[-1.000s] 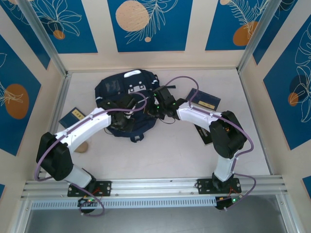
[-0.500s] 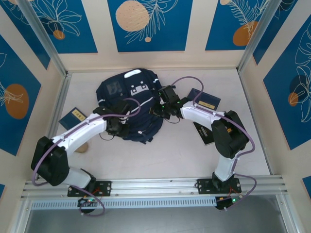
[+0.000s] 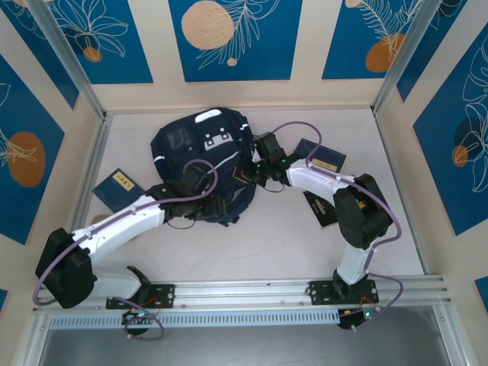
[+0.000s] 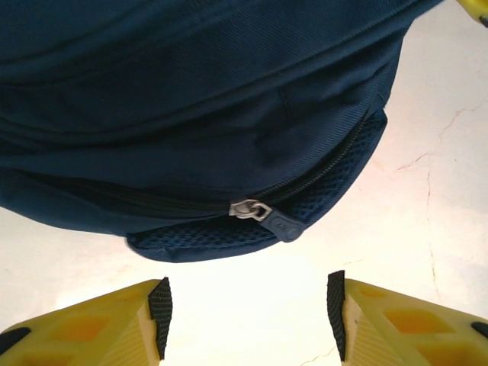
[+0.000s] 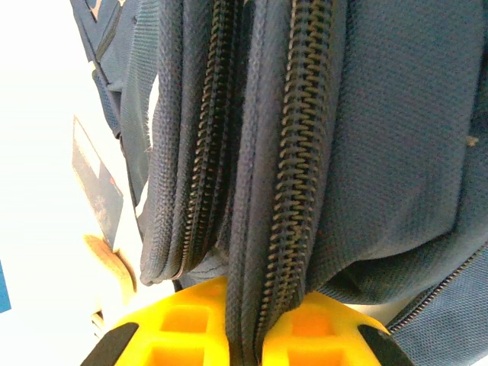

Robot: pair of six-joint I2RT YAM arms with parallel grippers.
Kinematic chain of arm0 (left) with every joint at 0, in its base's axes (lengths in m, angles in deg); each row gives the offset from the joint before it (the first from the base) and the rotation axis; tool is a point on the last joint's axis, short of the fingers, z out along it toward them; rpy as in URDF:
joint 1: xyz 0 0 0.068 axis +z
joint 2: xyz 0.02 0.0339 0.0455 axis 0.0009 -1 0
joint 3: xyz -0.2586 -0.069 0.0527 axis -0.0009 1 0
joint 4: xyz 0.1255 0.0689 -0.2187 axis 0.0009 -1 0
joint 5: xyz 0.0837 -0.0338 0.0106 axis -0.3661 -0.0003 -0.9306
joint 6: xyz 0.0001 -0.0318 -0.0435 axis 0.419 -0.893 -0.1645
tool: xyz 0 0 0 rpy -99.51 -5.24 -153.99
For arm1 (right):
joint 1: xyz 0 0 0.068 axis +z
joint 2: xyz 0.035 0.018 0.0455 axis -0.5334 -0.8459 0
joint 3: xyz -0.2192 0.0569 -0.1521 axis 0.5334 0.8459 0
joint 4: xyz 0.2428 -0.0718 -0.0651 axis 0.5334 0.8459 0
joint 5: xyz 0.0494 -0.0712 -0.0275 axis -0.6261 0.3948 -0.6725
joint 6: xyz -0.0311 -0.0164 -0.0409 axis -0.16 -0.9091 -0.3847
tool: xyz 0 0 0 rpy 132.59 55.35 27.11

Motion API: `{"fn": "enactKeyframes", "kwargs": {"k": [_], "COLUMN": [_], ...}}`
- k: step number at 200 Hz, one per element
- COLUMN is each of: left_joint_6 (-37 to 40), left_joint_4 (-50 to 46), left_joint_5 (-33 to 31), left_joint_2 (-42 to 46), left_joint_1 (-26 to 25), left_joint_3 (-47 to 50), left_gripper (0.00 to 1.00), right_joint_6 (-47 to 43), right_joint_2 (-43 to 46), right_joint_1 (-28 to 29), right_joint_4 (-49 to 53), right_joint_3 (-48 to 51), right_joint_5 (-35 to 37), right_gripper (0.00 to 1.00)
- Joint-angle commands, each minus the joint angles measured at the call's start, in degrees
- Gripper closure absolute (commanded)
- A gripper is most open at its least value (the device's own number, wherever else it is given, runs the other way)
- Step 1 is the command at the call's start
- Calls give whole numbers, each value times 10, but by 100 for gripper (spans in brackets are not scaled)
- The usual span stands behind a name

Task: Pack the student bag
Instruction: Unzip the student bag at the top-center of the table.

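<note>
Navy fabric: I am seeing the bag (image 3: 200,152) lying on the table (image 3: 252,244), toward the far side and left of centre, grey patch facing up.
Left gripper (image 4: 248,313): I am watching it hover at the bag's near edge. Its yellow fingers (image 4: 114,324) are standing well apart with nothing between them, and pale tabletop is showing in the gap.
Zip pull (image 4: 267,215): I am reading a silver slider with a dark tab, sitting on the bag's lower seam just beyond the left fingertips and clear of both.
Right gripper (image 5: 248,339): I am seeing its jaws pressing together on a fold of the bag's edge, with a zip track running down into the pinch and a second track lying beside it.
Right arm, top view: I am seeing it reaching in from the right, its wrist meeting the bag's right side.
Books: I am noting one dark flat book (image 3: 116,185) lying left of the bag, apart from it. A second (image 3: 322,156) is lying to the right beyond the right arm, and a third (image 3: 320,210) is showing partly under that arm.
</note>
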Motion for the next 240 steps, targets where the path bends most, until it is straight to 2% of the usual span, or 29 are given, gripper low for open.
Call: {"fn": "enactKeyframes", "kwargs": {"k": [1, 75, 160, 180, 240], "left_joint_6": [-65, -92, -137, -145, -159], "left_joint_4": [20, 35, 3, -13, -29], "left_joint_5": [-41, -71, -128, -137, -147], "left_joint_2": [-34, -128, -154, -161, -148], "left_joint_1": [-27, -59, -70, -70, -74], "left_joint_3": [-4, -45, -70, -76, -67], "left_gripper": [42, 43, 43, 46, 68], "right_joint_6": [8, 14, 17, 18, 19], "right_joint_2": [26, 29, 30, 31, 35], "right_joint_1": [-1, -3, -3, -4, -7], "right_joint_4": [-25, -37, -48, -48, -50], "right_joint_3": [7, 20, 30, 33, 39], "right_joint_5": [-33, -42, -45, -45, -45], "right_gripper": [94, 94, 94, 94, 94]}}
